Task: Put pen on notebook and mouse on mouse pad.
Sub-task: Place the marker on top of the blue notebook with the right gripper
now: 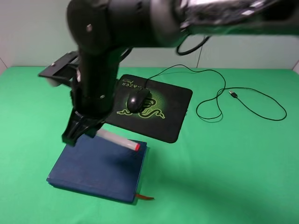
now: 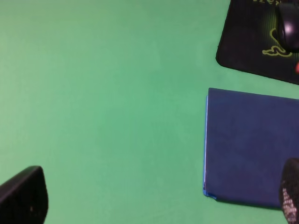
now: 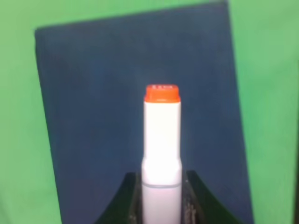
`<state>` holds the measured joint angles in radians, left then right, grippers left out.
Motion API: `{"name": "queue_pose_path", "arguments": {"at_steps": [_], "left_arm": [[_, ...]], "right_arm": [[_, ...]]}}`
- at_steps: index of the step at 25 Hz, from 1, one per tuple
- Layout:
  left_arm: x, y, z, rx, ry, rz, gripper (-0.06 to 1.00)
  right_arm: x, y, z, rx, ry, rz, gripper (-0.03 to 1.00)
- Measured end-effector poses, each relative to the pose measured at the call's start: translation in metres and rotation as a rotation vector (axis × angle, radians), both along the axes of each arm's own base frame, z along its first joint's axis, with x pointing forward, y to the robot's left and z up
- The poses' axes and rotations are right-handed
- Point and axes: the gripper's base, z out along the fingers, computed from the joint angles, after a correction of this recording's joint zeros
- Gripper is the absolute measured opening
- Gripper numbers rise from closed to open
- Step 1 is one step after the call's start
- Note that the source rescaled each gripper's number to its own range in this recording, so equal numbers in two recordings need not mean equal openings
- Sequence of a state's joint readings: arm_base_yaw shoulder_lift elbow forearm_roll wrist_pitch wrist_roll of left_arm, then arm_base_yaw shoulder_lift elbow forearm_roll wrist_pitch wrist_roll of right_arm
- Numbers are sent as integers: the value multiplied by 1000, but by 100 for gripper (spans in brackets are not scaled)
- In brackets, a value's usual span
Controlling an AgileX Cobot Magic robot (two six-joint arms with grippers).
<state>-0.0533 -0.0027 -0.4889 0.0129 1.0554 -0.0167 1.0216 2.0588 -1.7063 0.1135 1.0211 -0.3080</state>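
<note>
Right tool [image 3: 162, 189] is clamping the thick white orange-tipped pen [image 3: 161, 135] above the dark-blue hardcover notebook [image 3: 93, 93].
Released high, the pen is risking rolling off the nearby right edge.

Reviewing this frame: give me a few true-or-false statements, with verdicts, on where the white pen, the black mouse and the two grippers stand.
1. The small glossy black mouse sits on the flat black mouse pad with the green emblem. True.
2. The right gripper is open and empty. False: it is shut on the thick white pen with the red-orange tip.
3. The pen is held over the dark-blue hardcover notebook. True.
4. The USB plug of the mouse cable lies on the notebook. False: it lies on the green table, to the right of the mouse pad.
5. The left gripper grips the notebook. False: its jaws stand wide apart with nothing between them.
</note>
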Motion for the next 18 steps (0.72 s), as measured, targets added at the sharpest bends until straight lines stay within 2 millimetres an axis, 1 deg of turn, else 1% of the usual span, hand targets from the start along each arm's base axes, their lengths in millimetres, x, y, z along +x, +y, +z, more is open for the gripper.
{"name": "queue_pose_path", "arguments": {"at_steps": [2,6,10,18], "left_arm": [[0,0,0,0,0,0,100],[0,0,0,0,0,0,100],[0,0,0,0,0,0,100],[0,0,0,0,0,0,100]], "right_arm": [[-1,13,-10,-4,4,16,0],[2,27,-31,-19,16,24,0],[5,32,-51,-35,25,21,0],[9,41,-72,0,12,7,0]]}}
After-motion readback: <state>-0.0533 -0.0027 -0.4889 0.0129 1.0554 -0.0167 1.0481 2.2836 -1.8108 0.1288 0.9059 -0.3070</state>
